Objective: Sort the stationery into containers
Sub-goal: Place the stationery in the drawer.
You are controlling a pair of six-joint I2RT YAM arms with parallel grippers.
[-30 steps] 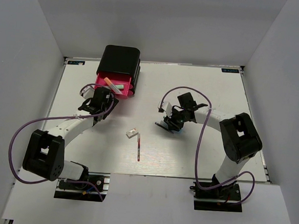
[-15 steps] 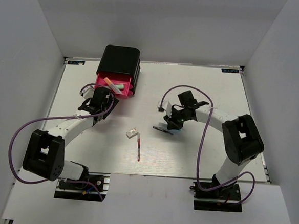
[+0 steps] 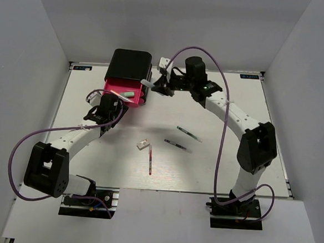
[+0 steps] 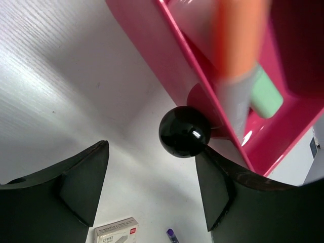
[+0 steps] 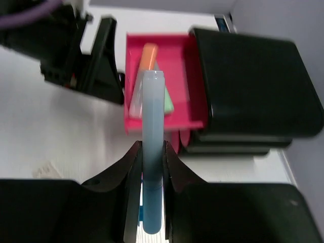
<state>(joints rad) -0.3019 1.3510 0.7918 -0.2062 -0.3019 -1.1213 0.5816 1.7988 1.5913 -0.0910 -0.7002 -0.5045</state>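
Right wrist view makes the reason for the pose plain: your right gripper is clamped on a pale marker, which runs straight out ahead of the fingertips so that its far end points at the open pink drawer. Just beyond that tip, inside the drawer, lie an orange-capped marker and a green bar, so it looks as though like items are being gathered there. The black box that houses the drawers sits ahead and to the right of the fingers. Your left gripper has its jaws wide apart. The black knob is just ahead between them and untouched, so the gripper is probably parked there to steady or shut the drawer. Well behind both tools, on the table, wait a red pen, two dark pens and a white block.
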